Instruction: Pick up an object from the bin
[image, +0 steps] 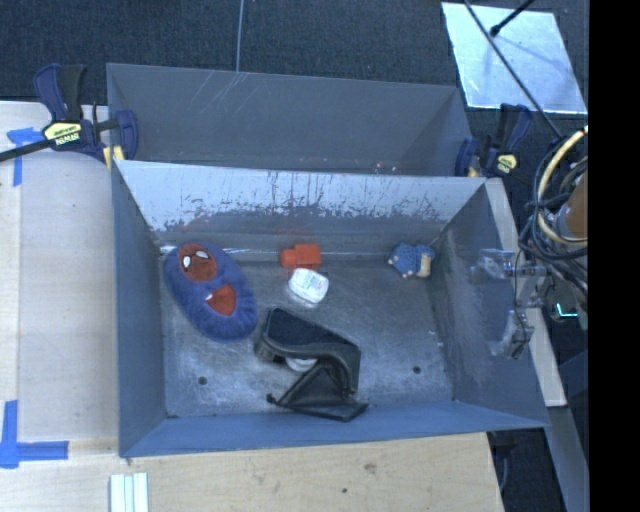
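Nearest the front wall of the bin lies a black folded thing, soft-looking, perhaps a pouch or a case. It is bent over on itself, so I cannot make out its true shape. A pale scrap peeks from under its fold, most of it hidden, and I cannot say what it is.

Further back on the left rests a blue plush slipper, lying aslant, with a red-and-white face on its upper and a red patch on the inner sole. To its right, near the middle of the floor, sits a small white rounded object whose markings are too small for me to read. Just behind that, close to or touching it, is a small orange block at the foot of the back wall. Along the same back edge, toward the right corner, is a little blue toy with a yellowish part, its form unclear.

My pincer hangs at the bin's right wall, up by the rim and well apart from every thing on the floor. Against the grey metal it is hard to read, and I cannot tell whether it stands apart or together. Behind it my cables loop, cut off at the edge.
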